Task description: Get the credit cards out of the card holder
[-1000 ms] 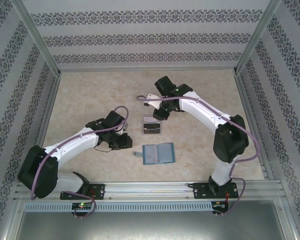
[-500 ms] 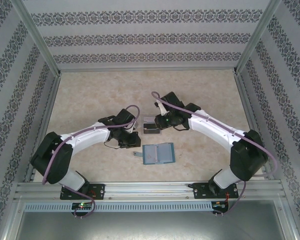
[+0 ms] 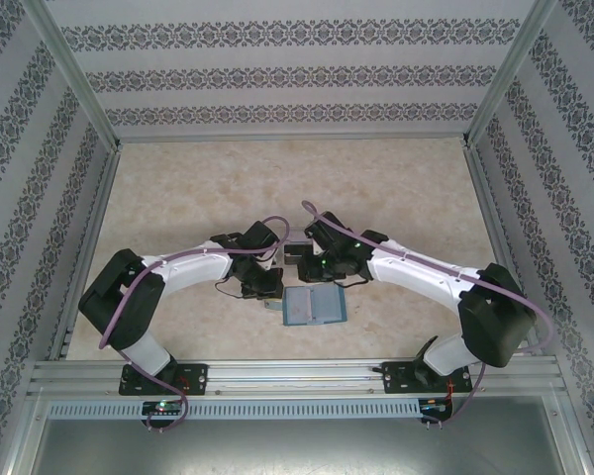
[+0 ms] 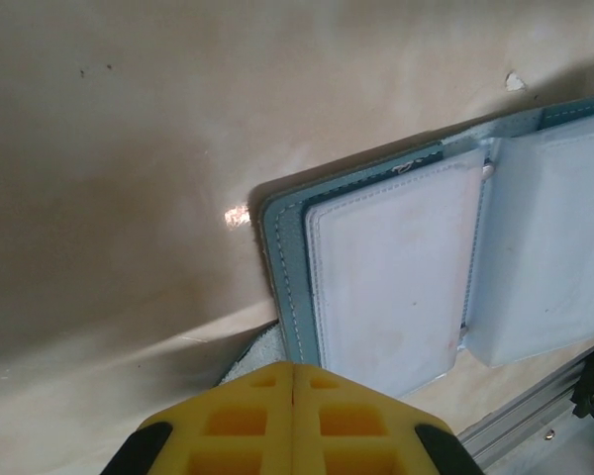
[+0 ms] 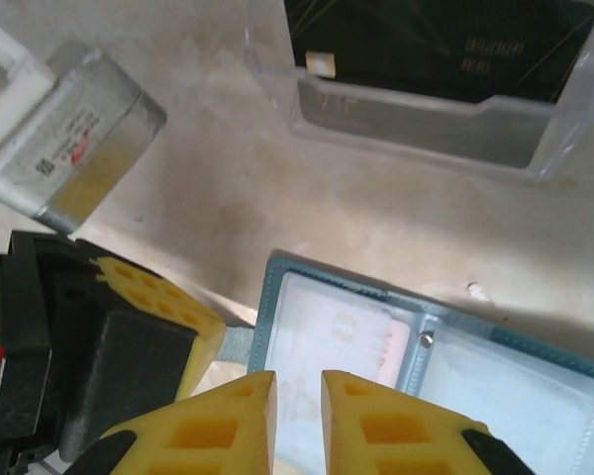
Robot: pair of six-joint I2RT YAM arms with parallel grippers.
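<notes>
The teal card holder [image 3: 315,305] lies open and flat near the table's front. My left gripper [image 3: 270,290] is at its left edge. In the left wrist view that gripper [image 4: 293,366] is shut, its tips over the strap tab [image 4: 252,358], with nothing visible between the fingers. My right gripper [image 5: 298,381] hovers over the holder's left page [image 5: 269,297], its jaws a narrow gap apart and empty. A pale credit card with reddish marks [image 5: 342,332] sits in the left sleeve. A dark card [image 5: 436,35] lies in the clear tray [image 5: 426,114].
The clear tray [image 3: 295,250] stands just behind the holder, partly covered by both wrists. A yellow finger [image 5: 163,297] of my left gripper sits close beside my right one. Patterned walls enclose the table; a metal rail [image 3: 297,376] runs along the front.
Both arms have swung in toward the card holder. The right gripper came from behind the tray to above the holder's left page. The left gripper closed at the strap tab.
</notes>
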